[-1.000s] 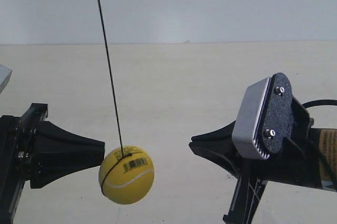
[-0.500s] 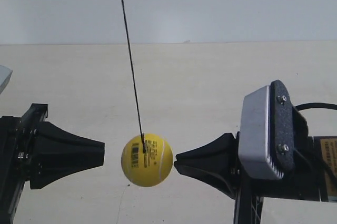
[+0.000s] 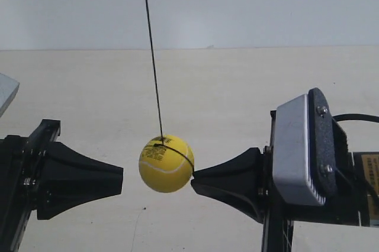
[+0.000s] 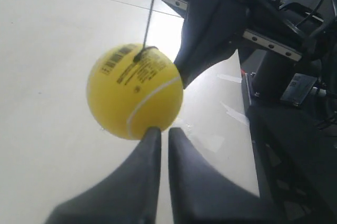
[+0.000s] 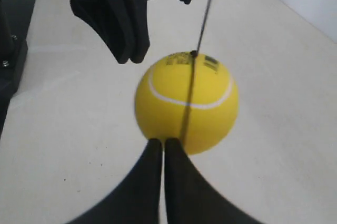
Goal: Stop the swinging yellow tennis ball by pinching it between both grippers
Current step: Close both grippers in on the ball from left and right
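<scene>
- Left gripper (image 4: 159, 132) and right gripper (image 5: 162, 142): jaws nearly together, gripping nothing, tips serve as pushers.
- Ball?
- Yellow tennis ball (image 3: 166, 163) hangs on string (image 3: 153, 57) between them; one tip touching, other near.

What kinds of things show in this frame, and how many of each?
ball: 1
string: 1
grippers, left and right: 2
Total: 4
</scene>
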Robot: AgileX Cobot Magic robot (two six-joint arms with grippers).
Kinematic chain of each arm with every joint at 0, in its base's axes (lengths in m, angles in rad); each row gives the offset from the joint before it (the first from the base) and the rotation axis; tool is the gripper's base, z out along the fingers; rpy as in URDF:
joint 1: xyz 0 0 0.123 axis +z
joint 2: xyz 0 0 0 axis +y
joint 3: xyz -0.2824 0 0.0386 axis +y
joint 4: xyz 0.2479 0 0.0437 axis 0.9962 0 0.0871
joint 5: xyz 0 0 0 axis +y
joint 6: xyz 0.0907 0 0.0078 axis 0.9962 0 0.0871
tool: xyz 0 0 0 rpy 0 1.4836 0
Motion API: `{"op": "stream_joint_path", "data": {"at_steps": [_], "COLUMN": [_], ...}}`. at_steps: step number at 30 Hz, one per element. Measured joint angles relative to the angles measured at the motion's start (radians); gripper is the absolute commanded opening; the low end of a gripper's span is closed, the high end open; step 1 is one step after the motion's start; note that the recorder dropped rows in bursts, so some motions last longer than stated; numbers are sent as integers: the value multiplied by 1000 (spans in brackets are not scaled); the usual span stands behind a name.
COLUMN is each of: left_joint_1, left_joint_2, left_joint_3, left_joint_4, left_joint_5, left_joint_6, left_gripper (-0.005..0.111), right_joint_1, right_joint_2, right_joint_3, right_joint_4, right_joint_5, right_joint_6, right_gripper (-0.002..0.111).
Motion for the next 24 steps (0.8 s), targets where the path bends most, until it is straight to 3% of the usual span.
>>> {"op": "stream_joint_path", "data": {"at_steps": [7,24], "left_joint_1": [-3,-4], "left_joint_2": [0,0], "left_joint_3": [0,0], "left_joint_4": [-20,-46], "left_joint_5": [0,4], "left_joint_6": [15,41], "left_gripper": [5,5], "right_joint_1": [0,0], "right_joint_2": [0,0], "right_joint_3": [0,0], "right_joint_4": [25,59], "right_joint_5": [56,-5], "right_joint_6": [-25,-61], "right_gripper": [0,0]}}
